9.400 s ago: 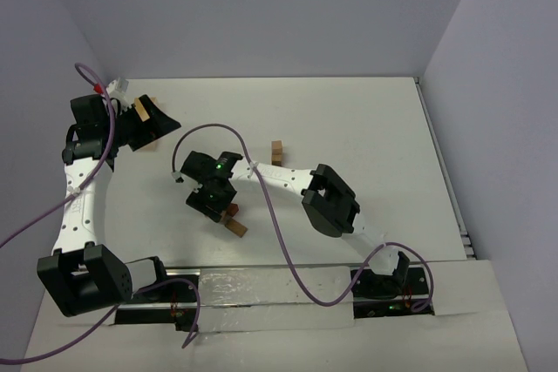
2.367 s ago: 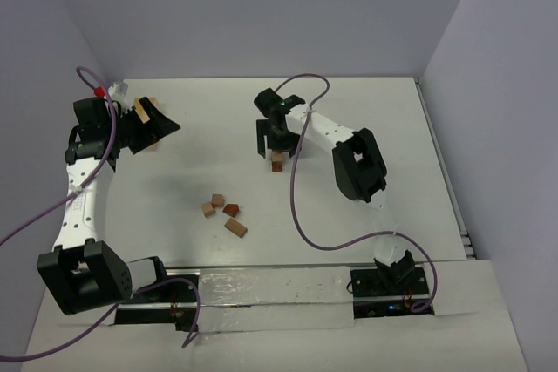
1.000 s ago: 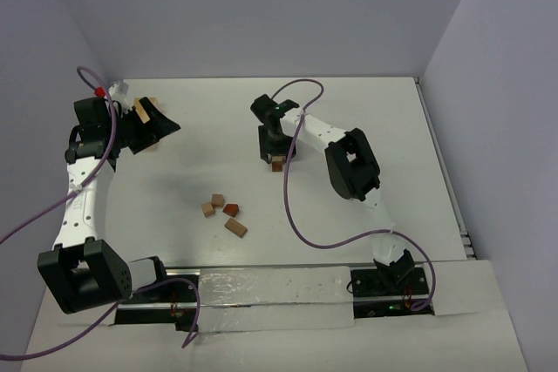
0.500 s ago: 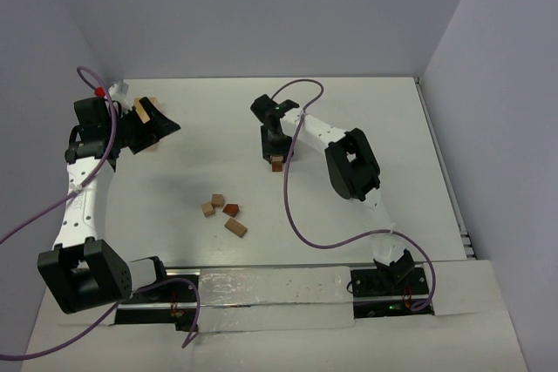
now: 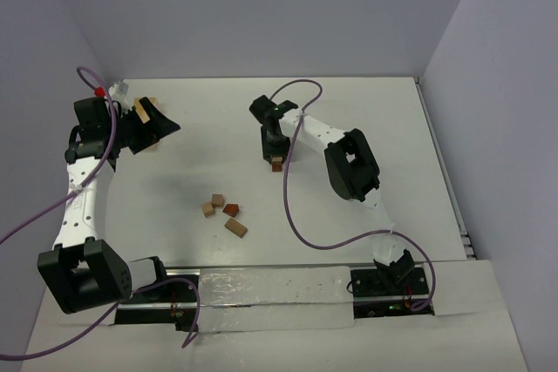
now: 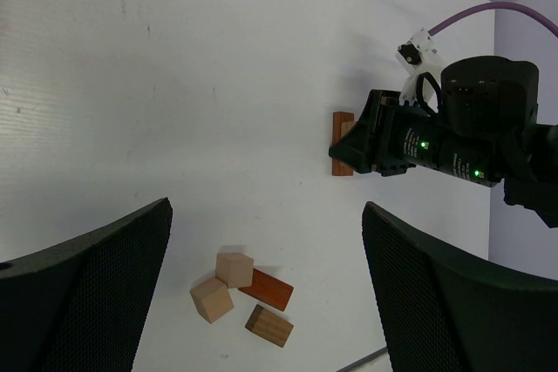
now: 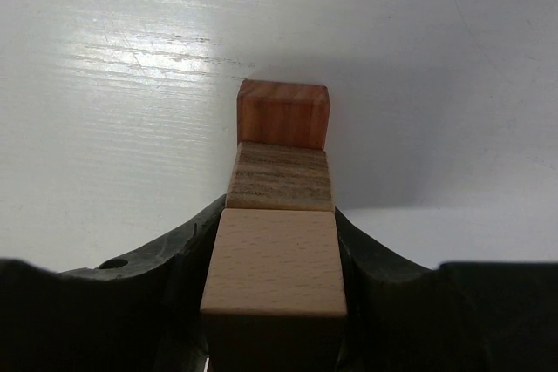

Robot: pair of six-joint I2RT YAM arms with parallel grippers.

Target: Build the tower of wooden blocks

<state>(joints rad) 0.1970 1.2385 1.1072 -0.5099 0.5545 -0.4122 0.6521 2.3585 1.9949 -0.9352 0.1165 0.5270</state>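
The tower (image 5: 276,161) stands at mid table: a reddish-brown block (image 7: 283,115) at the bottom, a streaked brown block (image 7: 281,178) on it, and a pale tan block (image 7: 275,259) on top. My right gripper (image 7: 277,215) reaches down over the tower (image 6: 343,144), its jaws pressed against both sides of the pale tan block. Several loose wood blocks (image 5: 223,212) lie nearer the front: two pale cubes (image 6: 234,269), a reddish brick (image 6: 266,288) and a brown brick (image 6: 268,326). My left gripper (image 5: 161,124) hangs open at the back left, holding nothing.
A pale wooden box (image 5: 142,111) sits behind the left gripper at the back left corner. Purple cables (image 5: 292,206) loop over the table from both arms. Grey walls close the back and both sides.
My right gripper has drawn its jaws in onto the tower's top block. The left arm and the loose blocks have not moved.
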